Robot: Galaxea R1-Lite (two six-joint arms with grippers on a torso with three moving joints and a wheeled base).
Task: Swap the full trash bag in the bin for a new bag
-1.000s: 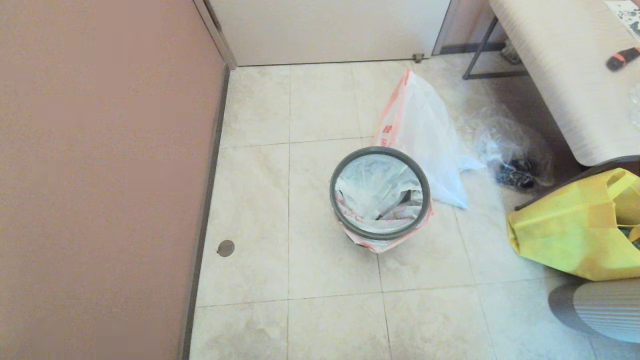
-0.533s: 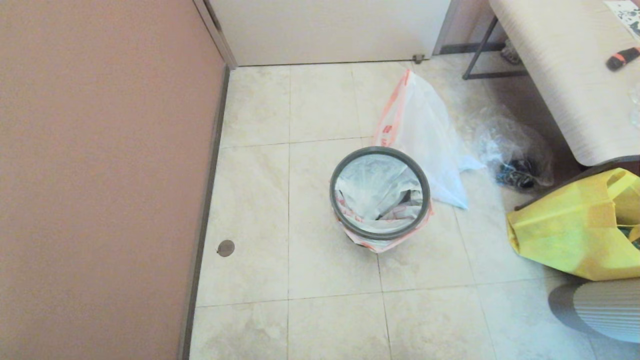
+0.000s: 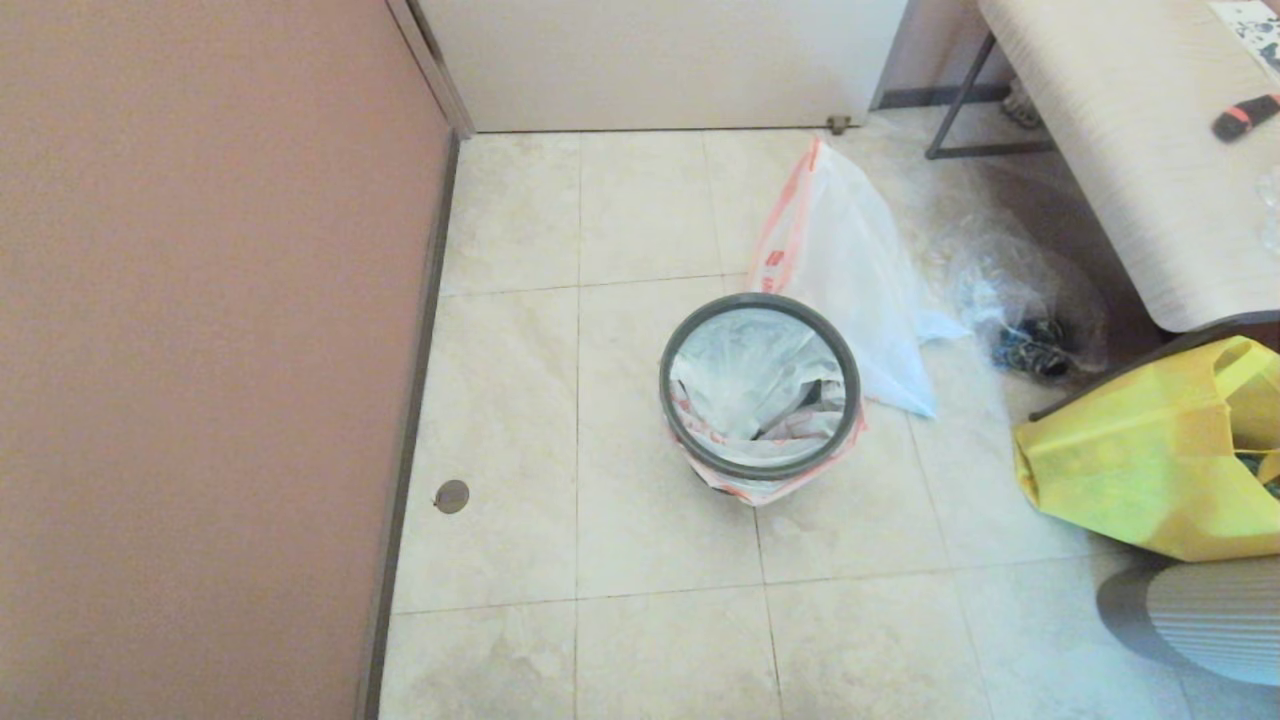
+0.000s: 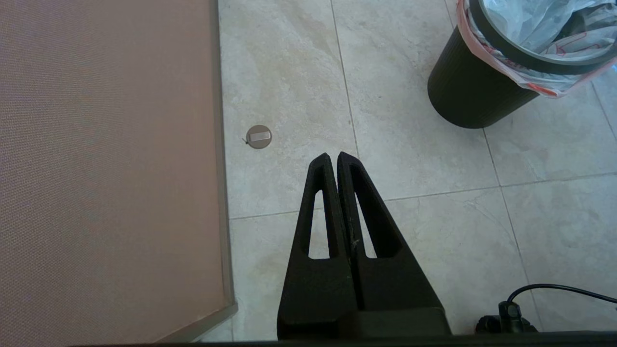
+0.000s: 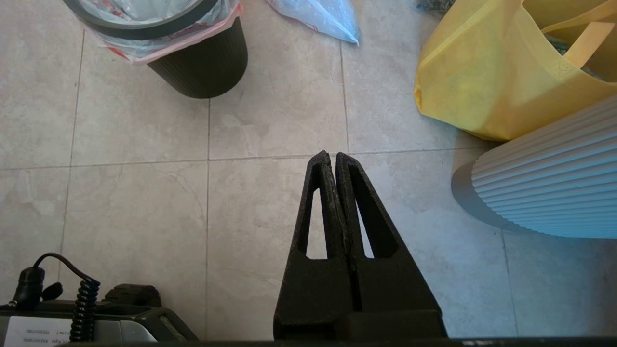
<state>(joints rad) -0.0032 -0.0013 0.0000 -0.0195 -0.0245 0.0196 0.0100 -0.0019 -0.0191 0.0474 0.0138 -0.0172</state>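
The black bin point(image 3: 700, 462) stands in the middle of the tiled floor with its dark grey rim ring point(image 3: 664, 385) on top. The full trash bag point(image 3: 745, 385) sits inside it, its red-banded edge folded out under the ring. Behind the bin, to the right, the new bag point(image 3: 850, 280) rests on the floor, thin and white with a pink-red band. My left gripper point(image 4: 333, 156) hovers shut and empty above the floor, short of the bin point(image 4: 462, 91) and near the wall. Shut and empty too, my right gripper point(image 5: 332, 155) hangs short of the bin point(image 5: 207, 72). Neither gripper shows in the head view.
A pink wall point(image 3: 200, 350) runs along the left, with a round floor cap point(image 3: 451, 496) near it. On the right are a clear bag with dark items point(image 3: 1020, 320), a yellow tote point(image 3: 1150, 460), a table point(image 3: 1130, 150) and a ribbed pale object point(image 3: 1210, 620).
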